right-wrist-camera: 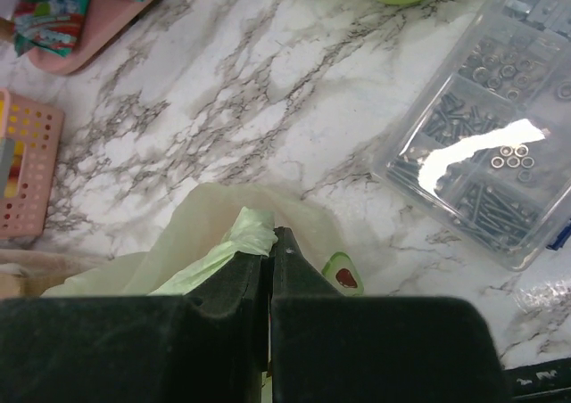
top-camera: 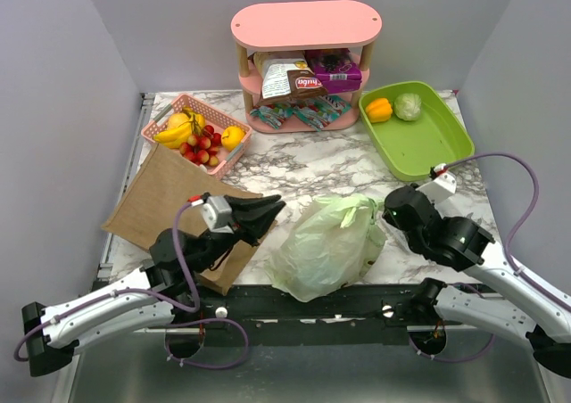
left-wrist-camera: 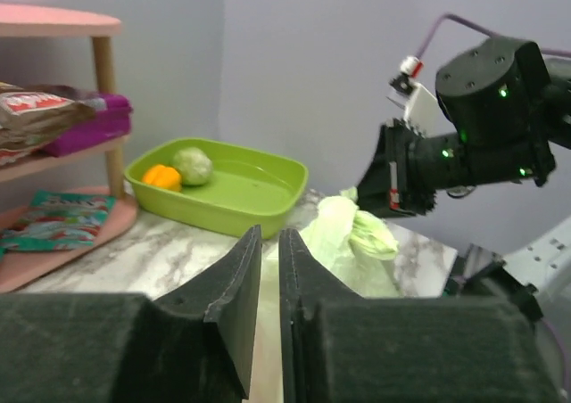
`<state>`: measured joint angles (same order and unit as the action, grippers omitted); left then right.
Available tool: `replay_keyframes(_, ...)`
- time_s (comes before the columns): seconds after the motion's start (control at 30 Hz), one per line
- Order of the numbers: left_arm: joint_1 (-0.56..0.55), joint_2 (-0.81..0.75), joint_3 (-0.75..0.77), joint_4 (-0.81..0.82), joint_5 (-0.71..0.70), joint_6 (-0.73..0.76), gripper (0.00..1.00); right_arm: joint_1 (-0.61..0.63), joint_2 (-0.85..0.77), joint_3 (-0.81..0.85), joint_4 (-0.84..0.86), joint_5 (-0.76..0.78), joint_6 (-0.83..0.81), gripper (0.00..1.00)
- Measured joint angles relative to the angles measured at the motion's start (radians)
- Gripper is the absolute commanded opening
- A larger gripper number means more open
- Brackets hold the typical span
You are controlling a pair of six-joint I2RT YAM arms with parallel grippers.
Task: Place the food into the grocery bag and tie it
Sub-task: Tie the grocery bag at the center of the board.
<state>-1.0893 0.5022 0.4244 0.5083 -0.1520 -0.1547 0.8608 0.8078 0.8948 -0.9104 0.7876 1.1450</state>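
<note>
Top external view puts the grocery bag (top-camera: 321, 251) near the front edge of the counter (top-camera: 303, 162), between the two arms, bulging and gathered to a twisted top. The step in hand looks like the tying.

The right pincer (right-wrist-camera: 270, 242) is closed, its tips apparently pinching a twist of the bag's pale-green plastic. The left pincer (left-wrist-camera: 269, 242) hovers just left of the bag with its jaws barely parted and nothing between them.

Whether a knot is already drawn tight cannot be told. If it is not, the next move calls for the left pincer to take the free loop and pull against the right one without tearing the thin film.

What the bag holds is hidden. A snack pack (top-camera: 290, 78) and a purple box (top-camera: 337, 67) sit on the pink shelf (top-camera: 303, 24).

The counter is white marble with grey veins, closed in by plain pale walls. It also carries a green tray (top-camera: 428, 149), a pink basket (top-camera: 162, 115) of fruit, a flat brown paper bag (top-camera: 165, 198) and, in the right wrist view, a clear box of screws (right-wrist-camera: 482, 153).
</note>
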Motion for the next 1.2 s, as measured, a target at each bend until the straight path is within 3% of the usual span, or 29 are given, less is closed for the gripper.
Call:
replay_keyframes(0.2,0.000,0.165,0.238,-0.249,0.191,0.011,0.73,0.000,-0.047,-0.008,0.106,-0.039,-0.118,0.01)
replay_keyframes(0.33,0.000,0.249,0.366,-0.372,0.293,-0.024,0.81,0.000,-0.050,-0.008,0.163,-0.088,-0.185,0.01)
replay_keyframes(0.43,-0.002,0.319,0.466,-0.471,0.377,-0.066,0.80,0.000,-0.051,-0.008,0.201,-0.128,-0.230,0.01)
replay_keyframes(0.6,-0.002,0.453,0.662,-0.717,0.399,-0.174,0.70,0.000,-0.053,-0.007,0.234,-0.167,-0.275,0.01)
replay_keyframes(0.73,-0.010,0.567,0.803,-0.906,0.396,-0.267,0.68,0.000,-0.050,0.002,0.237,-0.182,-0.299,0.01)
replay_keyframes(1.0,-0.063,0.701,0.913,-1.152,0.354,-0.386,0.68,0.000,-0.048,0.015,0.237,-0.206,-0.332,0.01)
replay_keyframes(1.2,-0.075,0.782,0.961,-1.235,0.298,-0.414,0.68,0.000,-0.049,0.018,0.237,-0.209,-0.335,0.01)
